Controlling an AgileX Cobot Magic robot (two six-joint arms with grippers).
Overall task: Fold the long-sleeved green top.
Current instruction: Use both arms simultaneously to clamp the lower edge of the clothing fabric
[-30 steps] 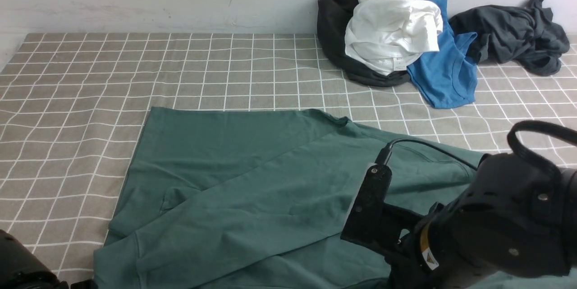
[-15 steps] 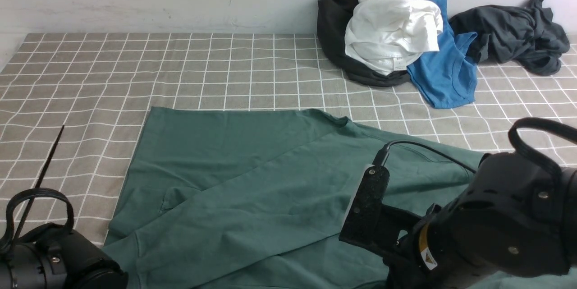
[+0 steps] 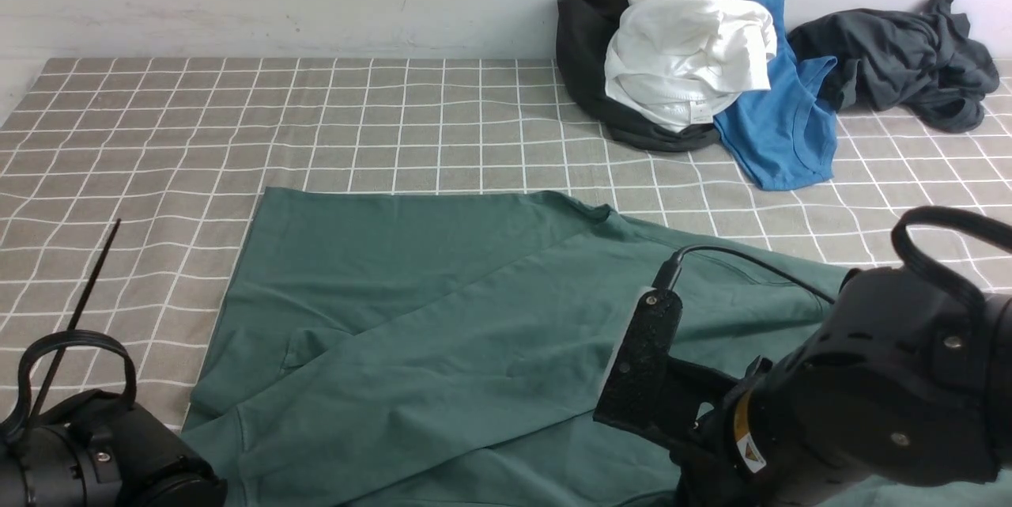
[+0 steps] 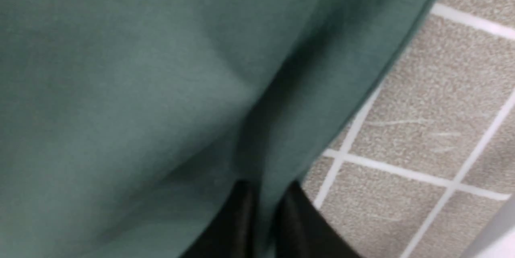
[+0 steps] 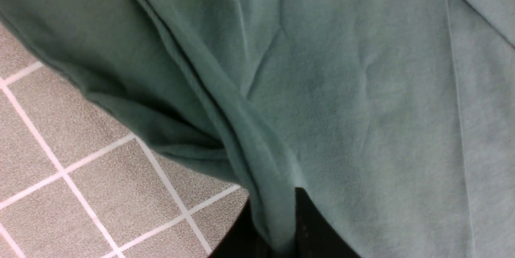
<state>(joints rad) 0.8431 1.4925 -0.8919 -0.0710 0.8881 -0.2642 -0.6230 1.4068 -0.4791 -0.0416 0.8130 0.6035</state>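
The green long-sleeved top (image 3: 411, 317) lies spread on the checked cloth in the near middle, with one sleeve folded diagonally across its body. My left gripper (image 4: 263, 205) is closing on the top's edge (image 4: 281, 101); only the arm's body (image 3: 103, 452) shows at the front view's near left corner. My right gripper (image 5: 277, 217) is shut on a bunched fold of the top (image 5: 257, 145); its arm (image 3: 870, 388) covers the top's near right part. The neck tag and chest print are hidden.
A heap of clothes stands at the far right by the wall: a black garment (image 3: 585, 40), a white one (image 3: 688, 56), a bright blue shirt (image 3: 783, 127) and a dark grey garment (image 3: 901, 64). The grey checked cloth (image 3: 237, 119) covers the table.
My left arm has come down into view at the near left corner. My right arm has barely moved.
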